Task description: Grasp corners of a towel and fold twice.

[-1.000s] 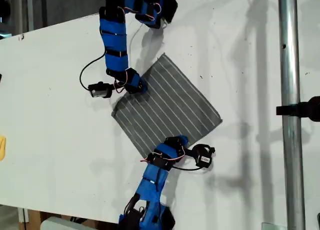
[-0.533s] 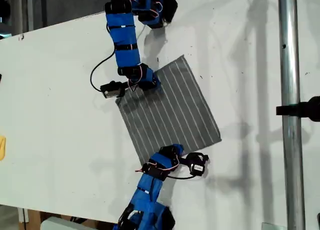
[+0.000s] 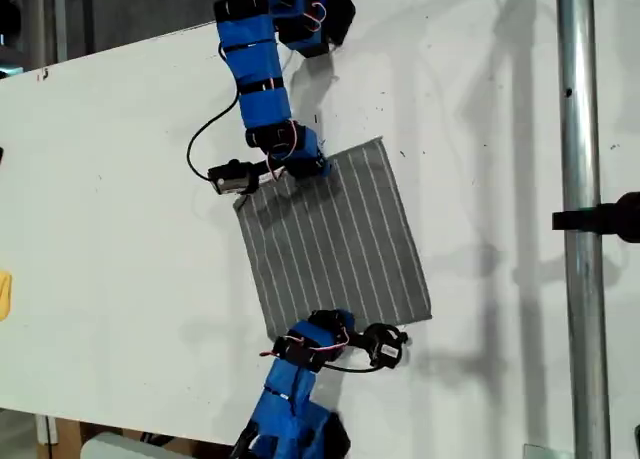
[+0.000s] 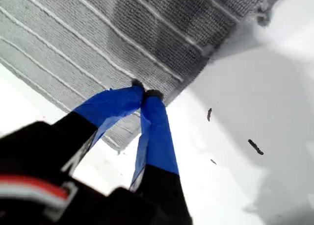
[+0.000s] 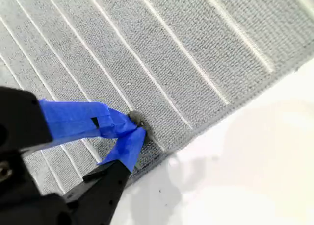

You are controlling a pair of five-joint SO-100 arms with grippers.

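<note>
No fold showing in the towel (image 3: pixel 335 239), flat mid-frame on the table (image 3: pixel 120 179) in the exterior view. Grasp step, seemingly: edge pinched in my first pincer (image 4: pixel 144 93) and my second pincer (image 5: pixel 137 124), tips pressed together on cloth. Next: leave the towel flat, move both arms away.

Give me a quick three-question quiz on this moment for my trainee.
1. True or false: my first gripper is wide open.
2. Where is my second gripper pinching the towel? A) at its middle B) close to its edge C) nowhere, it hangs clear of it
3. Fill in: the towel's thin stripes are ___.

Key: 1 false, it is shut at the towel's edge; 2 B; 3 white.
</note>
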